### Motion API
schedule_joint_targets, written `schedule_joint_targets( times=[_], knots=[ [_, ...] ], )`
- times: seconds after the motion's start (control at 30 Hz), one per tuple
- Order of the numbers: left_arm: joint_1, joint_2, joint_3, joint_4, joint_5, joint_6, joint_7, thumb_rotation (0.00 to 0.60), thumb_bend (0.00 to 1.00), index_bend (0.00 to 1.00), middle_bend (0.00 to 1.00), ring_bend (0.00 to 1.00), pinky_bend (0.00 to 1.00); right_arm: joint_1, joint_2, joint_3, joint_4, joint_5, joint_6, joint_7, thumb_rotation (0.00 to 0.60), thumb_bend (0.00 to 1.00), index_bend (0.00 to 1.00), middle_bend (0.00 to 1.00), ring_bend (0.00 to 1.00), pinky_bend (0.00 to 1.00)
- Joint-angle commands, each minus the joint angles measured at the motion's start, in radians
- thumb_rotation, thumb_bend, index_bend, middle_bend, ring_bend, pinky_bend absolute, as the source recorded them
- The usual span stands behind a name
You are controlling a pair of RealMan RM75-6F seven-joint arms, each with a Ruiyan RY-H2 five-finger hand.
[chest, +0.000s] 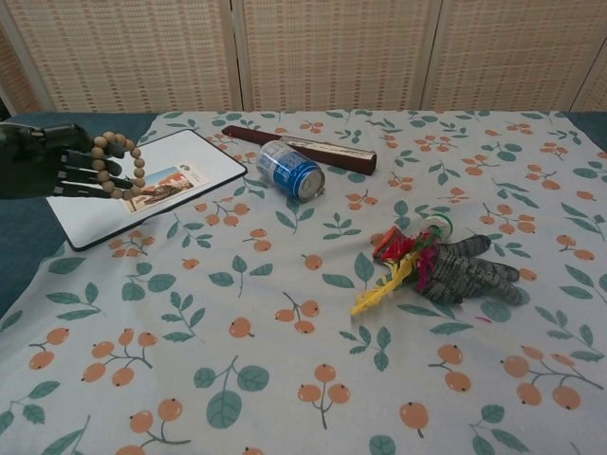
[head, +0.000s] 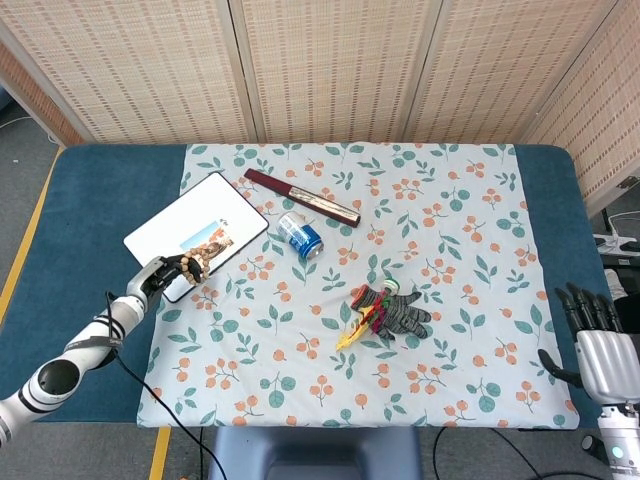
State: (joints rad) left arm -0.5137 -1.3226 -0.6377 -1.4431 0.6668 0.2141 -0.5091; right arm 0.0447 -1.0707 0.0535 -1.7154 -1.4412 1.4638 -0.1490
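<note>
Across the back stands a folding screen (head: 330, 65) of pale woven panels in light wooden frames, filling the whole rear of both views. In front of it sits the table (head: 110, 190) with its dark blue top, and over most of that lies a white cloth (head: 450, 250) printed with green leaves and orange berries. Down the left edge there is grey floor (head: 20, 170) with a yellow line (head: 25, 255) running along it, all under even, soft light.
</note>
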Motion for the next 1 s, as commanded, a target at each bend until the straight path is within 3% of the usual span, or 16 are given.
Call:
schedule_joint_targets(
  times=[0.03,0.1,0.27,0.43,0.5,0.57,0.8,1.0],
  knots=[
    [-0.006,0.007,0.007,-0.006,0.011,0.005,-0.009,0.545,1.0,0.53,0.6,0.28,0.0,0.0,-0.001,0.0,0.001,0.0,0.0,0.001,0.52,0.2,0.0,0.0,0.0,0.0],
    [-0.007,0.011,0.012,-0.013,0.028,0.008,-0.012,0.599,1.0,0.53,0.6,0.28,0.0,0.0,-0.001,0.0,0.001,0.001,0.0,0.0,0.52,0.2,0.0,0.0,0.0,0.0],
    [0.0,0.009,0.01,-0.026,0.053,0.035,-0.039,0.6,0.98,0.52,0.59,0.28,0.0,0.0,-0.002,-0.001,0.001,0.002,-0.005,-0.002,0.517,0.2,0.0,0.0,0.0,0.0],
    [0.007,0.001,0.012,-0.031,0.073,0.069,-0.065,0.592,0.74,0.49,0.58,0.28,0.0,0.001,-0.002,0.0,0.0,0.004,-0.005,-0.007,0.516,0.2,0.0,0.0,0.0,0.0],
    [0.006,0.0,0.013,-0.03,0.079,0.071,-0.078,0.552,0.65,0.49,0.58,0.28,0.0,0.0,-0.004,0.0,0.002,-0.003,0.002,-0.005,0.516,0.2,0.0,0.0,0.0,0.0],
    [0.003,-0.002,0.018,-0.028,0.091,0.075,-0.083,0.466,0.59,0.49,0.58,0.28,0.0,-0.002,-0.006,-0.001,0.002,-0.013,0.012,-0.007,0.516,0.2,0.0,0.0,0.0,0.0],
    [-0.004,-0.004,0.024,-0.018,0.101,0.061,-0.122,0.243,0.5,0.5,0.58,0.28,0.0,-0.006,-0.011,-0.001,0.0,-0.018,0.023,-0.023,0.516,0.2,0.0,0.0,0.0,0.0],
    [-0.004,-0.002,0.034,-0.025,0.121,0.059,-0.139,0.226,0.49,0.51,0.58,0.28,0.0,-0.013,-0.013,0.002,0.007,-0.047,0.055,-0.006,0.516,0.2,0.0,0.0,0.0,0.0]
  ],
)
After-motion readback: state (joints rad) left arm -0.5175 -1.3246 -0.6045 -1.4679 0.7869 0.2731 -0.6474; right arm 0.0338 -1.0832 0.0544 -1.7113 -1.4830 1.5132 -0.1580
